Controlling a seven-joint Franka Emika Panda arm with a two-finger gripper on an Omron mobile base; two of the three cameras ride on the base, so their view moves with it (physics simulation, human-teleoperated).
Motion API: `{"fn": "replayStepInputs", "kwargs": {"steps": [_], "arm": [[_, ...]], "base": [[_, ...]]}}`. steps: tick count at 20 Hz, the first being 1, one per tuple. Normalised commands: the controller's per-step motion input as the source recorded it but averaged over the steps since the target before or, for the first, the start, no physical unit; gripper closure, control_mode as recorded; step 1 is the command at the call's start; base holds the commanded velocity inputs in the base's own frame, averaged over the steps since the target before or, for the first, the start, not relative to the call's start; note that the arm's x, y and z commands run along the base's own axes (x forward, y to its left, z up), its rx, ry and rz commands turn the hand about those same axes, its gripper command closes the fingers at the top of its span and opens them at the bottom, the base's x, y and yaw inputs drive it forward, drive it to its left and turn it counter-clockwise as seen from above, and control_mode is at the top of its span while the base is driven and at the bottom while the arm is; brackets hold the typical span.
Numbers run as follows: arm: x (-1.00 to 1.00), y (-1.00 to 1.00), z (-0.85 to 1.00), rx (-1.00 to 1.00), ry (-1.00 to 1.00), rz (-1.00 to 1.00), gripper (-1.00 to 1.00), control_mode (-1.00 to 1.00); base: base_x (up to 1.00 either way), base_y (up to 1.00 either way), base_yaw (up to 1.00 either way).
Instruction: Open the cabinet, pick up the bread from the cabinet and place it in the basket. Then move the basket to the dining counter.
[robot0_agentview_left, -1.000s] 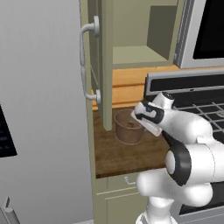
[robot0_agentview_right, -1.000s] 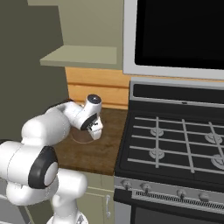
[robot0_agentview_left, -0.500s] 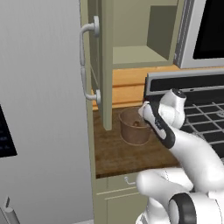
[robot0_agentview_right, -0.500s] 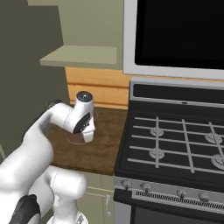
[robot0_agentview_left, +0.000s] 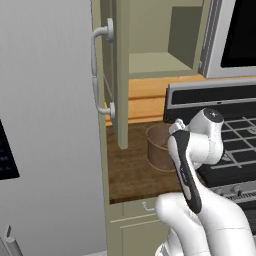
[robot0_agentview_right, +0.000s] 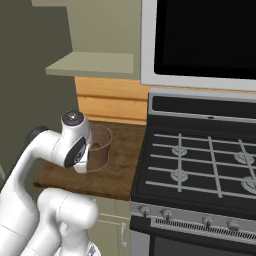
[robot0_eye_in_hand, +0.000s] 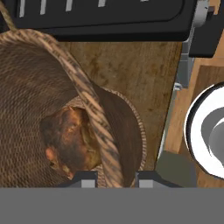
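The brown woven basket (robot0_eye_in_hand: 26, 87) stands on the short dark wood worktop (robot0_agentview_left: 130, 170), with the dark brown bread (robot0_eye_in_hand: 72, 140) lying in its bottom. My gripper (robot0_eye_in_hand: 111, 178) straddles the basket's rim, one fingertip inside and one outside, shut on the wall. In the base views my forearm covers part of the basket (robot0_agentview_left: 157, 147) (robot0_agentview_right: 102, 142). The olive cabinet's door (robot0_agentview_left: 120, 75) stands open, edge-on, with its curved silver handle (robot0_agentview_left: 97, 70) facing left. Its pale shelf (robot0_agentview_left: 160, 65) (robot0_agentview_right: 92, 65) is bare. The dining counter is out of view.
A black stove (robot0_agentview_right: 200, 160) adjoins the worktop on the right, with a microwave (robot0_agentview_right: 200, 40) above it. A grey fridge (robot0_agentview_left: 45, 125) stands to the left. Olive drawers with a small hook pull (robot0_agentview_left: 145, 204) sit under the worktop. A wood-panel wall backs the worktop.
My arm's elbow and forearm have swung down and back, away from the basket. The hand has stayed at the basket's rim, and the basket has moved to the right.
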Motion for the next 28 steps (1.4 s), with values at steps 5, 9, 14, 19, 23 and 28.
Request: {"fn": "replayStepInputs", "kwargs": {"steps": [5, 9, 14, 19, 23, 28], "arm": [[-0.30, 0.00, 0.18, 0.00, -0.02, -0.13, 1.00, -1.00], [-0.03, -0.07, 0.11, 0.00, 0.06, -0.05, 1.00, -1.00], [0.00, 0.00, 0.00, 0.00, 0.01, 0.00, 1.00, -1.00], [0.00, 0.00, 0.00, 0.00, 0.00, 0.00, 1.00, -1.00], [0.00, 0.00, 0.00, 0.00, 0.00, 0.00, 1.00, -1.00], [-0.06, 0.00, 0.00, 0.00, 0.00, 0.00, 1.00, 1.00]], "base": [[0.00, 0.00, 0.00], [0.00, 0.00, 0.00], [0.00, 0.00, 0.00], [0.00, 0.00, 0.00], [0.00, 0.00, 0.00], [-0.77, -0.06, 0.00]]}}
